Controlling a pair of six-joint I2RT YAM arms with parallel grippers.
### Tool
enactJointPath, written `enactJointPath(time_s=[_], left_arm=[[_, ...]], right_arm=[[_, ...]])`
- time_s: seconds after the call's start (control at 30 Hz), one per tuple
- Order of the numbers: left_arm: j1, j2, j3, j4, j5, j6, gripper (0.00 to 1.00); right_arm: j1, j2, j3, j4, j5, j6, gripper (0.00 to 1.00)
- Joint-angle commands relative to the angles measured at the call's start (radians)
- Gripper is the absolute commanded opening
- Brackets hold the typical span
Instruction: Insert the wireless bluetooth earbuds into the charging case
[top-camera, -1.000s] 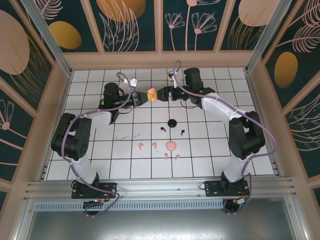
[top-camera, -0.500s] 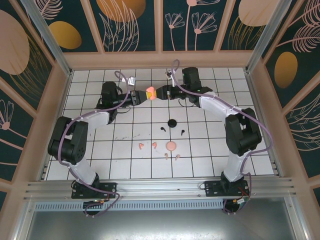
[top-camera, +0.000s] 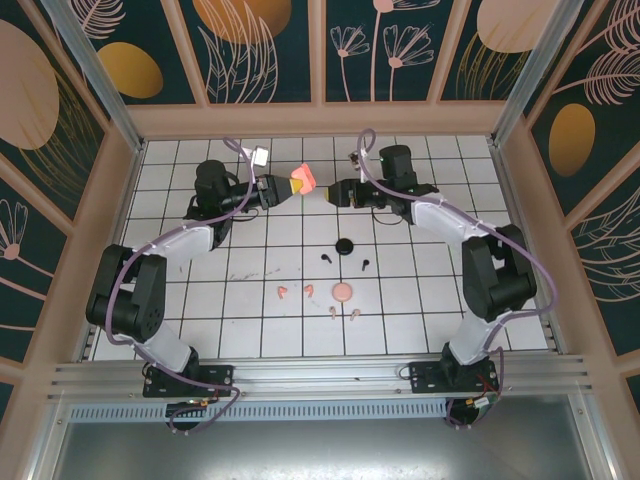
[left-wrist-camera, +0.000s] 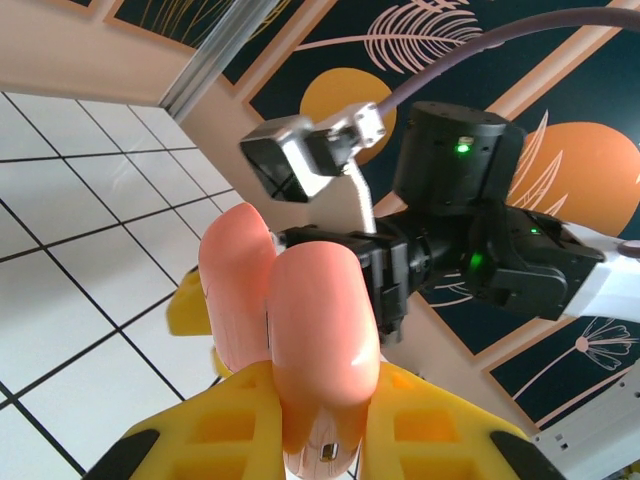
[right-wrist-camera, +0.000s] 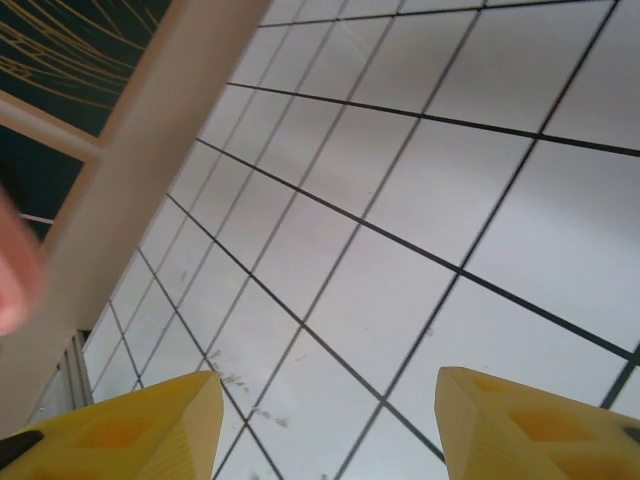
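Six tiny stemmed earbuds (top-camera: 326, 257) lie loose on the white tiled table (top-camera: 420, 300): two black near a round black case (top-camera: 345, 245), and four pale pink (top-camera: 309, 291) near a round pink case (top-camera: 342, 292). The left hand (top-camera: 292, 185), raised over the far tiles, grips a glossy pink rounded charging case (left-wrist-camera: 300, 350) between its yellow fingers (left-wrist-camera: 220, 440). The case appears part-open, though its seam is unclear. The right hand (top-camera: 337, 191) faces it close by, its fingers (right-wrist-camera: 530, 420) partly open and holding nothing.
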Motion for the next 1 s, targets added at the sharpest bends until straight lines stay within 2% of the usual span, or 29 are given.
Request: enactJointPath(time_s=[0.0,0.27,0.47,0.63,0.97], left_arm=[[-0.004,-0.024,-0.016,0.043,0.032,0.004,0.00],[-0.005,-0.020,-0.035,0.127,0.042,-0.047,0.00],[-0.004,-0.014,-0.045,0.210,0.041,-0.101,0.00],[-0.005,-0.012,-0.044,0.235,0.037,-0.119,0.00],[-0.006,-0.021,-0.042,0.250,0.030,-0.130,0.00]], right_arm=[[0.004,-0.088,-0.022,0.071,-0.083,0.043,0.58],[0.004,-0.092,-0.051,0.293,-0.201,0.234,0.54],[0.008,-0.067,-0.073,0.432,-0.234,0.338,0.50],[0.020,-0.044,-0.069,0.466,-0.242,0.369,0.45],[0.042,-0.006,-0.058,0.479,-0.238,0.379,0.42]])
